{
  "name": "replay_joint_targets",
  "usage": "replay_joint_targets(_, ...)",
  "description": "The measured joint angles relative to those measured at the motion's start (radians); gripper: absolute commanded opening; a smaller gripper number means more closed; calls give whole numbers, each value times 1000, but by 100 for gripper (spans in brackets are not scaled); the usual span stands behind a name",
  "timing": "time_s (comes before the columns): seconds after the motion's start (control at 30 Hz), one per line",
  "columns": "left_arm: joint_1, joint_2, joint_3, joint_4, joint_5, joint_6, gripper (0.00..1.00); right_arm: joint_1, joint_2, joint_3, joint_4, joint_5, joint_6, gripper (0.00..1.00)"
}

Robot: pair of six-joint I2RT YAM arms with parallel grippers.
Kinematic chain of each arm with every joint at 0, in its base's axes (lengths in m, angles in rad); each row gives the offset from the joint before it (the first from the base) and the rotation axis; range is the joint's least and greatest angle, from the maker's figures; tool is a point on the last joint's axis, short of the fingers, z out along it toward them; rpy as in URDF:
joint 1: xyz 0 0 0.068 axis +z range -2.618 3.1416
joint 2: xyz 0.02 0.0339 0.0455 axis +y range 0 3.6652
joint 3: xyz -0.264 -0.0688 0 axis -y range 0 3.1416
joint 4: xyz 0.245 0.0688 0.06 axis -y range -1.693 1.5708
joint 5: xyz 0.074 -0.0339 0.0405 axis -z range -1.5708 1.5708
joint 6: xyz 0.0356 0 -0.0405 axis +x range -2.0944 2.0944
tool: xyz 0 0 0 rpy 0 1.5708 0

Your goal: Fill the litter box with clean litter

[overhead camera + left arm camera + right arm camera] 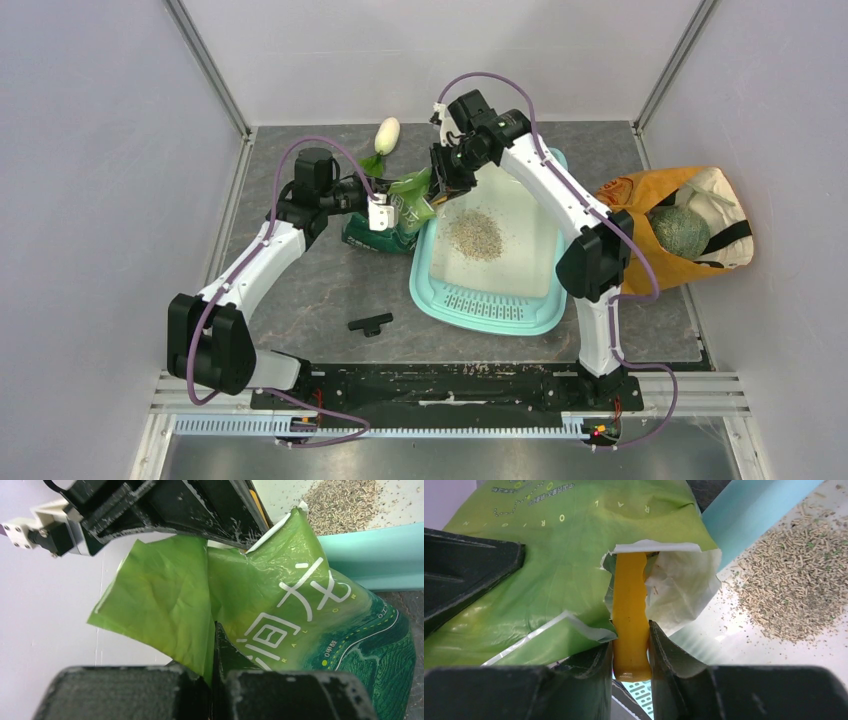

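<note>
Grey table (320, 290) under us, litter box (480, 322) holding a small loose litter (476, 236) pile. At the box's left rim our left gripper (212, 645) pinches the floppy pouch (300, 620) edge; right gripper (630, 645) clamps the stiff scoop (629, 605) handle. Granules spill easily, so we'd scoop, not grip.

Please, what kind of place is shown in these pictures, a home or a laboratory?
Most likely a robot test cell in a laboratory, not a home: plain pale walls enclose a grey table, the left arm and right arm are bolted to a rail, and the litter box looks staged.
</note>
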Motion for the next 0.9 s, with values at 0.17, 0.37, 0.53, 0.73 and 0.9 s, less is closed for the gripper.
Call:
replay_joint_targets(0.17, 0, 3, 0, 0, 0, -3, 2, 16, 29, -1, 8, -11, 0, 0)
replay_joint_targets(0.37, 0, 13, 0, 10, 1, -4, 2, 12, 43, -35, 48, -84, 0, 0)
replay_joint_targets(0.53, 0, 19, -1, 14, 1, -5, 2, -1, 47, -101, 125, -174, 8, 0)
replay_joint_targets(0.73, 0, 23, -8, 23, 0, -5, 2, -20, 47, -197, 255, -272, 64, 0)
replay_joint_targets(0.9, 0, 23, -12, 25, 1, -5, 2, -42, 33, -333, 452, -378, 178, 0)
